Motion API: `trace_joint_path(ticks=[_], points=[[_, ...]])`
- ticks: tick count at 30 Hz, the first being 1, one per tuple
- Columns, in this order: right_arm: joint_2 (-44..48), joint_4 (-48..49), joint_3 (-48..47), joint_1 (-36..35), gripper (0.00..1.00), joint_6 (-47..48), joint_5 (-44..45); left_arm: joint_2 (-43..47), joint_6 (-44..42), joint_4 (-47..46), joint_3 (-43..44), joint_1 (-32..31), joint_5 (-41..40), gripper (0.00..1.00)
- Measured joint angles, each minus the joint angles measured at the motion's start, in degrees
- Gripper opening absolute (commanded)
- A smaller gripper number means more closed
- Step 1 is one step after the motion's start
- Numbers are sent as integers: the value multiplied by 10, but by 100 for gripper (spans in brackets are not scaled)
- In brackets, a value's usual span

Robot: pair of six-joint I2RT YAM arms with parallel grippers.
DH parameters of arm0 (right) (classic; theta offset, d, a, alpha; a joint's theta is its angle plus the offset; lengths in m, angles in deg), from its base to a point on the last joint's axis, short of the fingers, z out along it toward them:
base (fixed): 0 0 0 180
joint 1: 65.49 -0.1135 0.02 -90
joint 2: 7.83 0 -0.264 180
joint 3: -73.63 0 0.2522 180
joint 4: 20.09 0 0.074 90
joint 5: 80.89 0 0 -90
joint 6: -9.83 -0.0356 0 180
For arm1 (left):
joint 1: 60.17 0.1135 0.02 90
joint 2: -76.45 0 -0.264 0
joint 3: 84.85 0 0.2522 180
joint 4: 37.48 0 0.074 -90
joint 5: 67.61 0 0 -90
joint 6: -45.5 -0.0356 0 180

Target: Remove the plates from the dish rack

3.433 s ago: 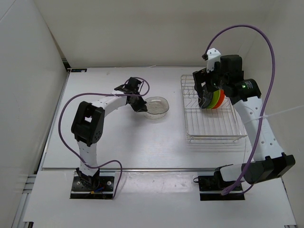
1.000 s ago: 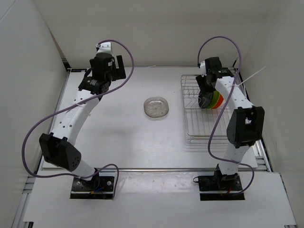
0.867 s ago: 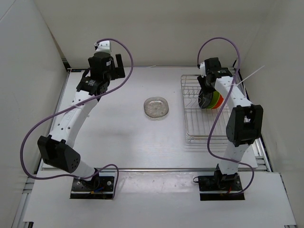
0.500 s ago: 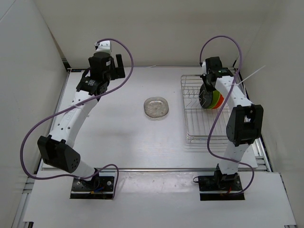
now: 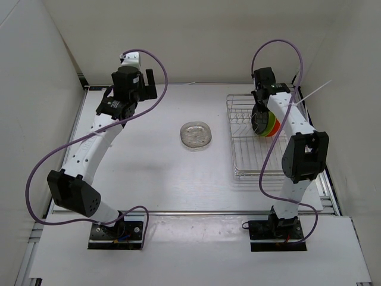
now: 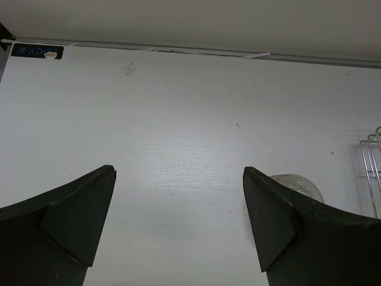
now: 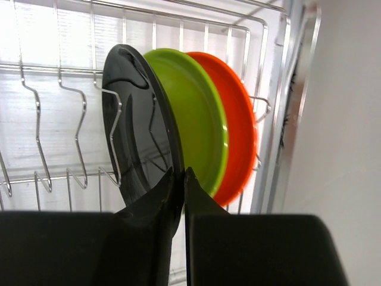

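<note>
- Top view: right hand (image 5: pixel 260 108) is down in the dish rack (image 5: pixel 262 164) at 2 o'clock. The clear plate (image 5: pixel 196 134) sits out on the surface (image 5: pixel 155 173), and the left hand (image 5: pixel 147 80) hangs at 11.
- Left wrist: its fingers are spread wide and it's empty, well out of the way.
- Right wrist: fingers are pinched on the black plate (image 7: pixel 134 137) rim, I'd guess for a straight lift. The lime green plate (image 7: pixel 196 125) and orange plate (image 7: pixel 241 134) crowd it at 3 o'clock.

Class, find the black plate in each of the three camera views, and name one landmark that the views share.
Top external: the black plate stands on edge in the dish rack, upper right, left of the lime green plate.
Left wrist: not in it.
Right wrist: the plate is centre-left.
Shared landmark: the dish rack's wires, seen in all three, at the left wrist view's right edge.
</note>
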Motion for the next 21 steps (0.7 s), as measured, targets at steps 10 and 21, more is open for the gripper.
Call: trace_joint_path(ticks=[10,21], points=[[20,-76,-74,-1,0,-23,36,-3,-10,-9,-27,0,74,99],[283,-61,-47,-5,0,-16,-66,-97,-4,4,53,-1,336,99]])
